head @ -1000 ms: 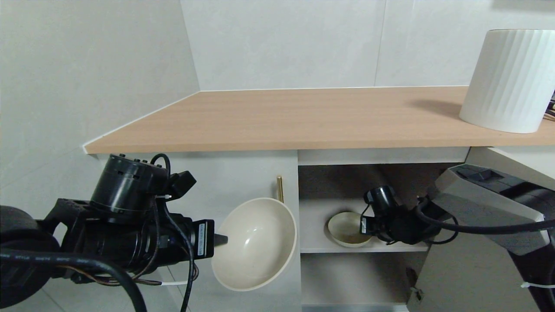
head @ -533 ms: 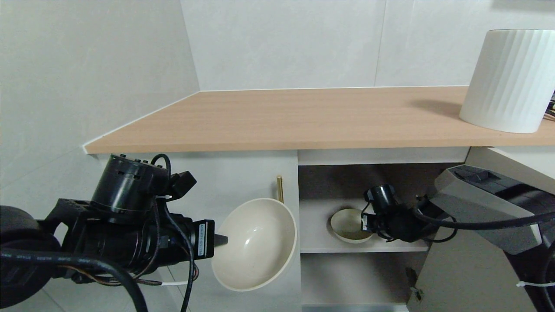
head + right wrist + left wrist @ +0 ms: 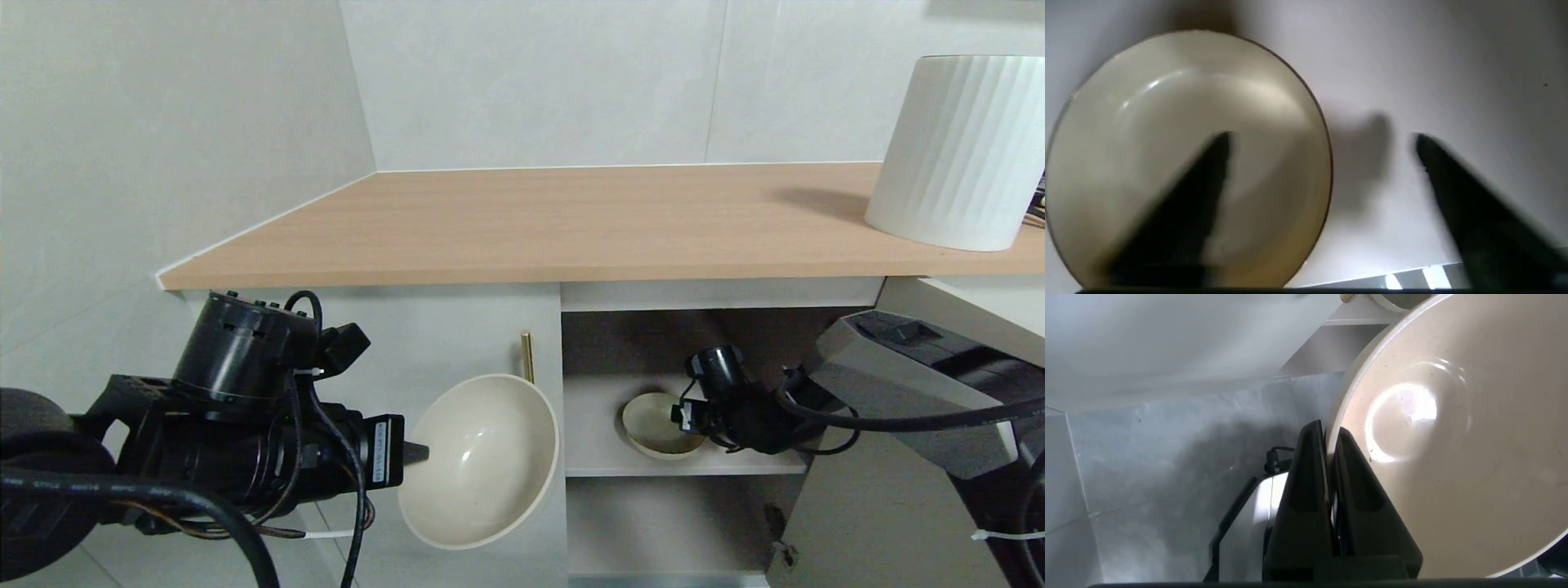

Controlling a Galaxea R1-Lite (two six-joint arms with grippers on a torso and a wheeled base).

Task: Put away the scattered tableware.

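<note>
Shifted toward nine o'clock, right hand [image 3: 1321, 143] gapes astride small bowl's [image 3: 653, 425] rim; left hand [image 3: 1329, 433] grips big bowl [image 3: 482, 457].

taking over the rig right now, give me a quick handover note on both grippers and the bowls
Left gripper: shut on the rim of the large bowl, held tilted in front of the closed cabinet door.
Right gripper: open, inside the open cabinet, one finger over the small bowl and one outside its rim.
Small bowl: appears to rest on the cabinet shelf.
Done: small bowl is in the cabinet.
Left: draw the right arm out, then shelve the large bowl, probably beside the small one.
</note>
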